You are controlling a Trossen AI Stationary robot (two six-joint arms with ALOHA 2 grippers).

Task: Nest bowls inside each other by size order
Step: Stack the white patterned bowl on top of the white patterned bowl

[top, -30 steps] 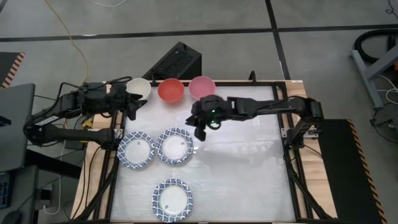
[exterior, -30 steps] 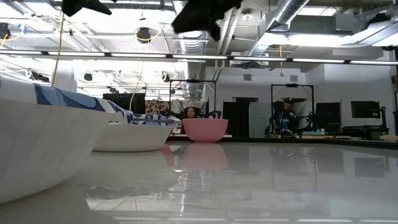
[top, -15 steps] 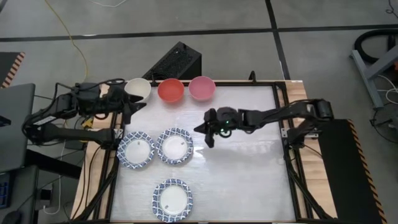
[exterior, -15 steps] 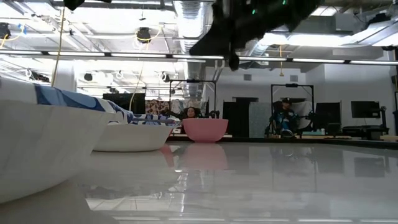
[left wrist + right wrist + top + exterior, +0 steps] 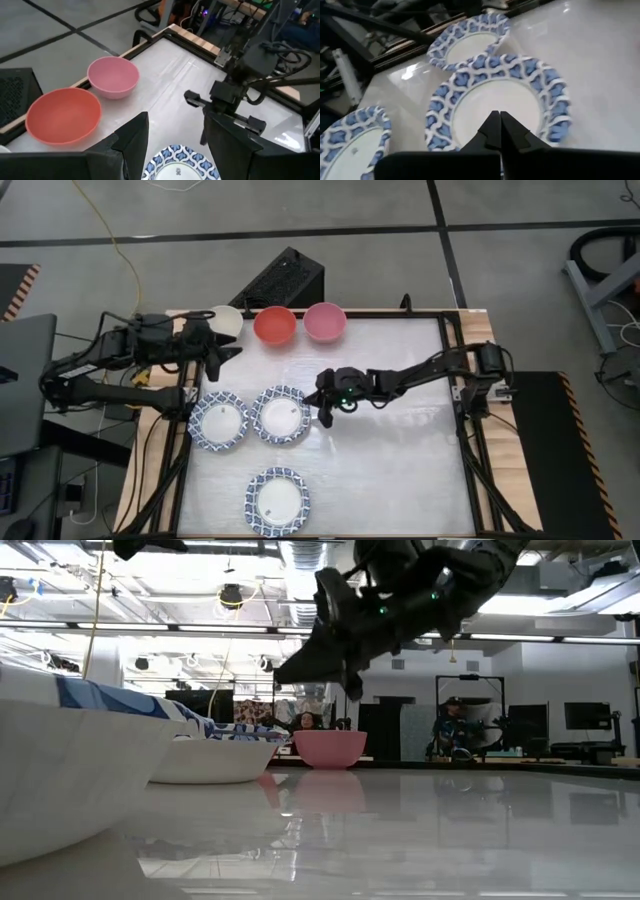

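Six bowls show from above, and none sits inside another yet, so your nesting has not begun. Three blue-and-white patterned bowls lie on the table: one [image 5: 217, 420] toward the left edge, the middle one [image 5: 281, 415] touching or just beside it, and a third [image 5: 277, 501] nearer the front edge. Along the far edge stand the cream-white bowl [image 5: 226, 318], the red bowl [image 5: 274, 325] and the pink bowl [image 5: 325, 321], close together in a row.

What has changed over the last second is your right gripper [image 5: 324, 406]. It began up near the pink bowl, swung out over bare table, and now hangs just beside the middle patterned bowl's right rim. Its fingers closed during that move and now meet tip to tip; the right wrist view shows them pressed together with nothing between, pointing down at that bowl's white centre. So you are carrying nothing. If this bowl is your target, you will likely need to part the fingers again before you can take its rim.

Your left gripper [image 5: 222, 352] has barely shifted. It waits above the table's far left corner, beside the cream-white bowl, fingers [image 5: 134, 142] partly open and empty, with the red and pink bowls ahead of it in its wrist view.
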